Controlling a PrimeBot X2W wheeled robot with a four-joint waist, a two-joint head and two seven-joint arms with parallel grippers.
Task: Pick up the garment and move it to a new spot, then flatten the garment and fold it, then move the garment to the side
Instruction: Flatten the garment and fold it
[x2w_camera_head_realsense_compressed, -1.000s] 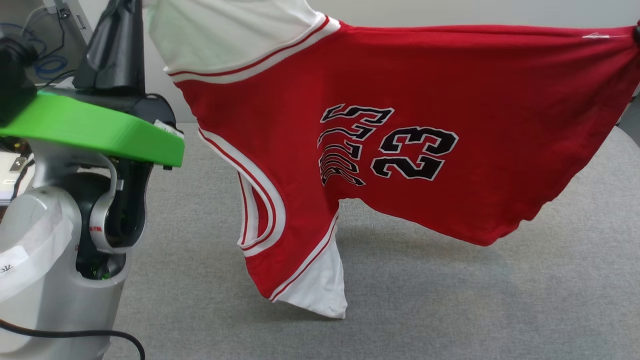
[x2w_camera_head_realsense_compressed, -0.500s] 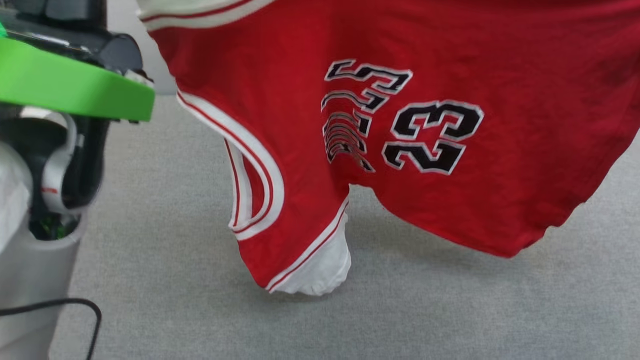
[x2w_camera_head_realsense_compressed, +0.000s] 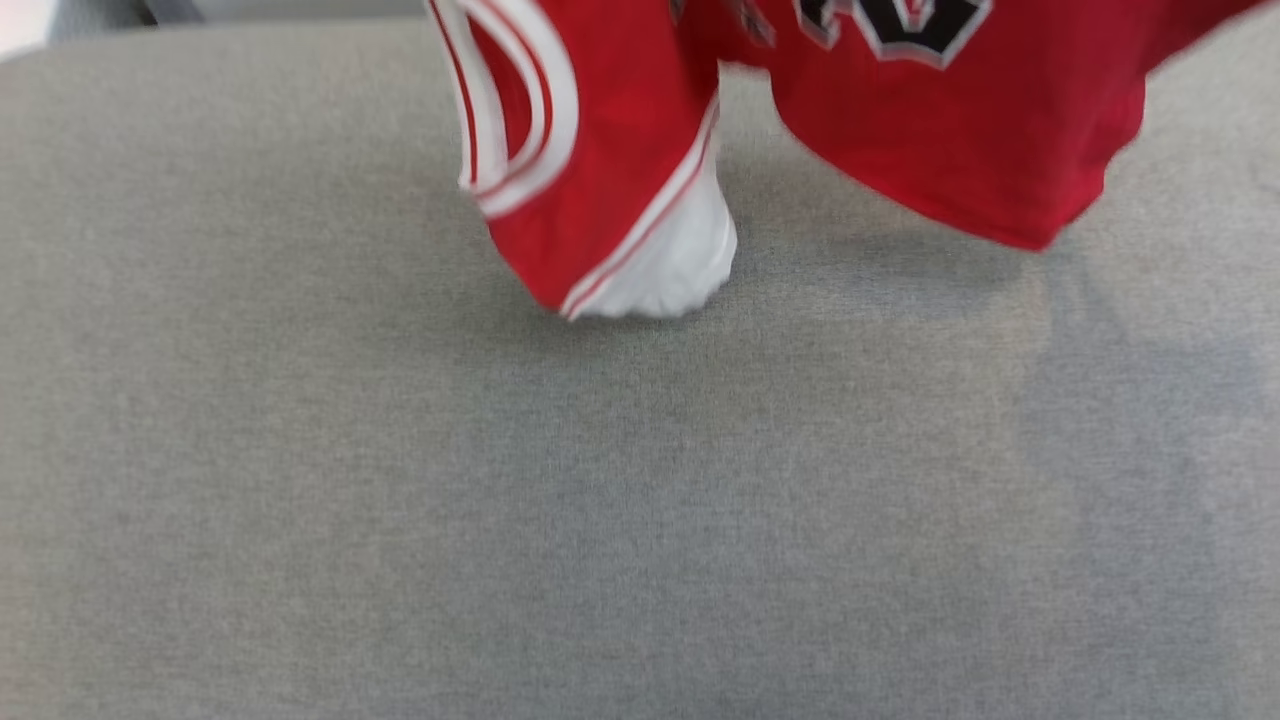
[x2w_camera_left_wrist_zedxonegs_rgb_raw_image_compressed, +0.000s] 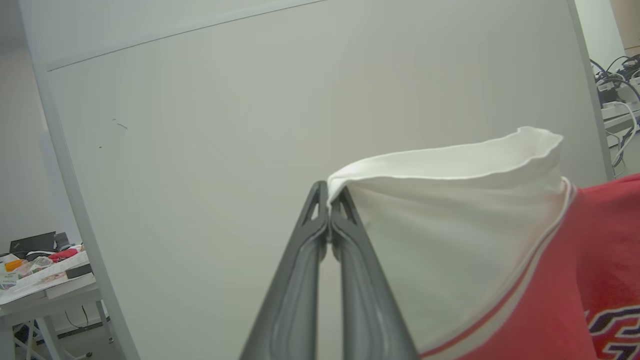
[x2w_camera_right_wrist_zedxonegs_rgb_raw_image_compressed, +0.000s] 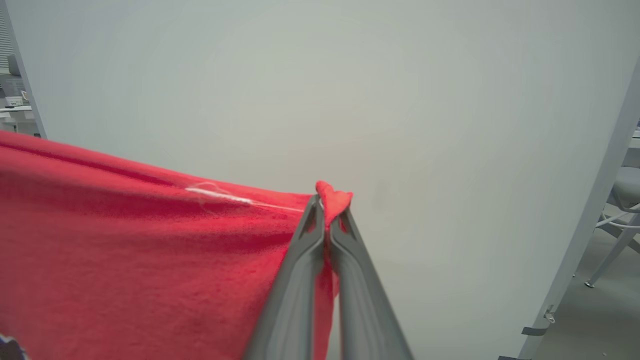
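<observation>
The head camera is tipping down onto the grey tabletop (x2w_camera_head_realsense_compressed: 400, 520), where the garment's (x2w_camera_head_realsense_compressed: 960, 150) hanging white sleeve (x2w_camera_head_realsense_compressed: 675, 270) is now crumpling on contact: laying-out is starting. Beyond, left jaws are staying shut on the other sleeve's hem (x2w_camera_left_wrist_zedxonegs_rgb_raw_image_compressed: 440, 165), right jaws on a red corner (x2w_camera_right_wrist_zedxonegs_rgb_raw_image_compressed: 334, 197).

Item 1: right gripper (x2w_camera_right_wrist_zedxonegs_rgb_raw_image_compressed: 327, 212), two dark grey fingers, tips pressed together on a corner of cloth; a small red tuft pokes out above the tips.
Item 2: garment (x2w_camera_right_wrist_zedxonegs_rgb_raw_image_compressed: 125, 235), red knit, drawn taut leftward from the gripper and hanging below; a thin white thread (x2w_camera_right_wrist_zedxonegs_rgb_raw_image_compressed: 225, 196) lies along its top edge, just left of the gripper.
Item 3: pale wall panel (x2w_camera_right_wrist_zedxonegs_rgb_raw_image_compressed: 300, 85), behind the gripper.
Item 4: grey post (x2w_camera_right_wrist_zedxonegs_rgb_raw_image_compressed: 590, 230), leaning, right of the gripper.
Item 5: chair (x2w_camera_right_wrist_zedxonegs_rgb_raw_image_compressed: 625, 192), partly seen, far right of the gripper, on a grey floor (x2w_camera_right_wrist_zedxonegs_rgb_raw_image_compressed: 590, 325).
</observation>
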